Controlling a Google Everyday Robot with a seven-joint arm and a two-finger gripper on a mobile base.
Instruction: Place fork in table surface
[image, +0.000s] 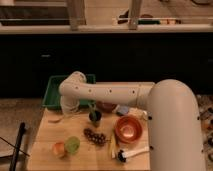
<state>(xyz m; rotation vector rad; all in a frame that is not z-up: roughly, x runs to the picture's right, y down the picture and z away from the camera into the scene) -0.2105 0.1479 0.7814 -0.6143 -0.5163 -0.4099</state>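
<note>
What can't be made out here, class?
Camera view:
1. Pincer, low over the table surface at its back left: masked by the arm wrist.
2. Fork in its grip: too thin to tell just how it is held.
3. Green tray: inside blocked by the arm.
</note>
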